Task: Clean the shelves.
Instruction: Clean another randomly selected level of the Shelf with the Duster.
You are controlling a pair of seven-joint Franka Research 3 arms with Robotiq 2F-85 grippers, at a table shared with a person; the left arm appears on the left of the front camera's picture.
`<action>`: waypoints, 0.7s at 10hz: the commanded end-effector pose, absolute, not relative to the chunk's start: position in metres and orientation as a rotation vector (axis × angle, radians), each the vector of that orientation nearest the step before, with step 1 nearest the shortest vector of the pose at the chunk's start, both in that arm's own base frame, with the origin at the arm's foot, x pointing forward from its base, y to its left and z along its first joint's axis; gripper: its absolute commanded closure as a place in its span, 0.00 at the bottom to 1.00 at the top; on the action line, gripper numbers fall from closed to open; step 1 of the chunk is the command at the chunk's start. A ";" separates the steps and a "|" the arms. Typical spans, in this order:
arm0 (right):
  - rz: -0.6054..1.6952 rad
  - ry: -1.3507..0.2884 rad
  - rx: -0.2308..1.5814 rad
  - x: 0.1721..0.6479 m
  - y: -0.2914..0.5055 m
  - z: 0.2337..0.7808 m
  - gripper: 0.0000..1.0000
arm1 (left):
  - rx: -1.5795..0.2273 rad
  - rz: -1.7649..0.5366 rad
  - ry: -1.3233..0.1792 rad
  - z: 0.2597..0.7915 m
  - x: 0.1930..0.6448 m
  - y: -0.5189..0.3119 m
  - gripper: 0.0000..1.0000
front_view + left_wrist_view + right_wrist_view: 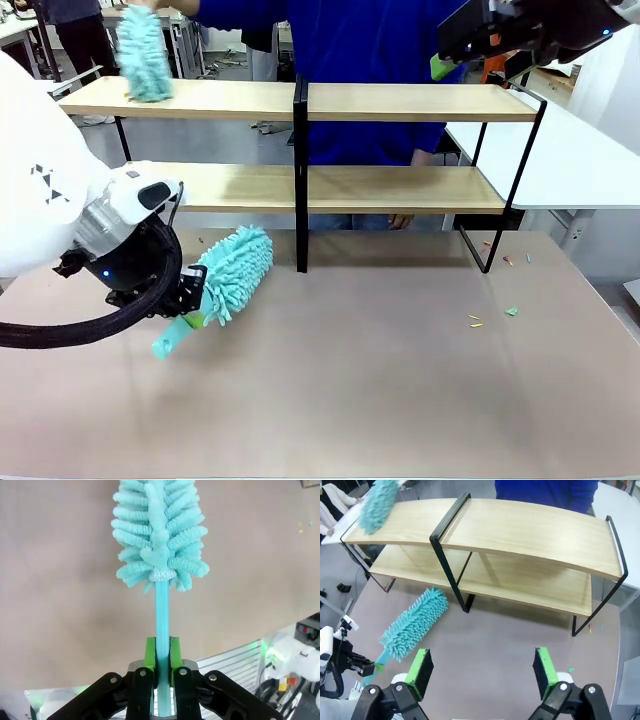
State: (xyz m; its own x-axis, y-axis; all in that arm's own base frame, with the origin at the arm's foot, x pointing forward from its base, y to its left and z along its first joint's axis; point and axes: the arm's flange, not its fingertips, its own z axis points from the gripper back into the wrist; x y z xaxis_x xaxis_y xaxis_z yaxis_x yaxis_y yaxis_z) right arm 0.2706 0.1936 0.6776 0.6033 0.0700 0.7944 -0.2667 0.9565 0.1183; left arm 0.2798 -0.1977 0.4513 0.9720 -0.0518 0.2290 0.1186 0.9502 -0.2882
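The shelves (400,101) stand across the back of the table, with light boards in a black frame; they show from above in the right wrist view (530,530). My left gripper (192,308) is shut on the handle of a teal duster (236,268), whose fluffy head lies just in front of the lower left board. In the left wrist view the green pads (150,652) clamp the handle below the duster's head (160,530). My right gripper (482,672) hangs open and empty above the table in front of the shelves, high at the shelves' right end (447,62).
A person in blue stands behind the shelves and holds a second teal duster (145,55) on the upper left board (377,502). Small coloured scraps (510,311) lie on the table (350,390) at the right. A white table (570,160) adjoins the right side.
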 end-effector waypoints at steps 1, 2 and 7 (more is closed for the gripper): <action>0.195 -0.905 0.240 0.272 0.192 0.679 0.00 | -0.344 -0.093 -0.292 0.409 0.262 -0.195 0.87; 0.195 -0.905 0.240 0.272 0.192 0.679 0.00 | -0.337 -0.089 -0.286 0.399 0.272 -0.204 0.87; 0.195 -0.905 0.240 0.272 0.192 0.679 0.00 | -0.332 -0.043 -0.286 0.407 0.299 -0.227 0.87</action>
State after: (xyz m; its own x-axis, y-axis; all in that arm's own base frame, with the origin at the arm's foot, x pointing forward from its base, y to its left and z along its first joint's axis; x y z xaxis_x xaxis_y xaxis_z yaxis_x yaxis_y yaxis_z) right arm 0.2706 0.1936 0.6776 0.6033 0.0699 0.7945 -0.2666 0.9565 0.1183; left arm 0.3058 -0.2286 0.3905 0.9617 0.0262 0.2729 0.0635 0.9470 -0.3148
